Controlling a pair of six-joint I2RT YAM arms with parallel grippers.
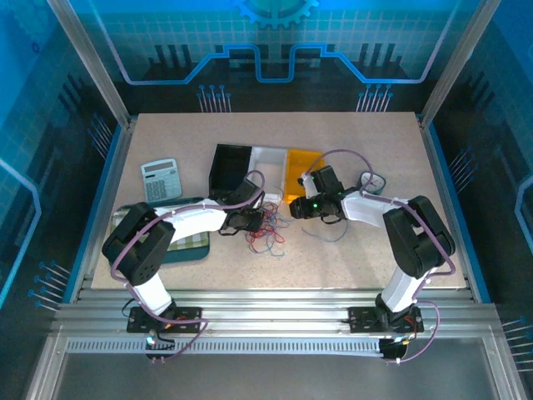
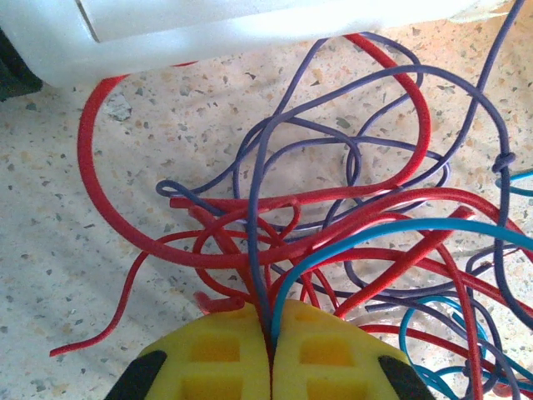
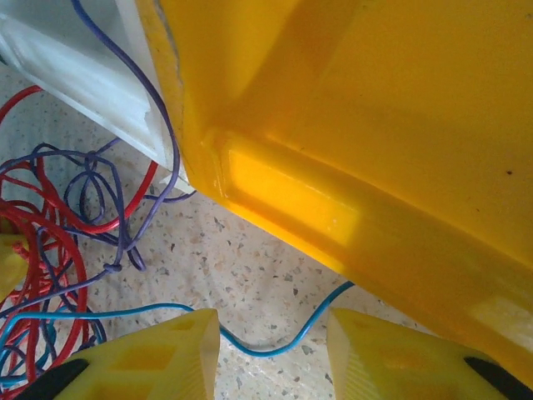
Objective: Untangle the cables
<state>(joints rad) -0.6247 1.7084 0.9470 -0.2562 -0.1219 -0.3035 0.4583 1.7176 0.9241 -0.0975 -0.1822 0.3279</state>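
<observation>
Left hand (image 2: 271,323) (on cables (image 2: 333,197)) near tray (image 2: 250,29)

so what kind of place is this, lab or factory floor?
Probably a lab or demo cell, not a line: aluminium frame with blue printed panels around one table, and small props on it, a calculator, three open bins, a tangle of thin cables.

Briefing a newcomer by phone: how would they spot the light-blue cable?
Find the yellow bin on the table. Before its corner, the light-blue cable runs alone beneath the open right pincer; the red and purple cables lie tangled to one side.
</observation>
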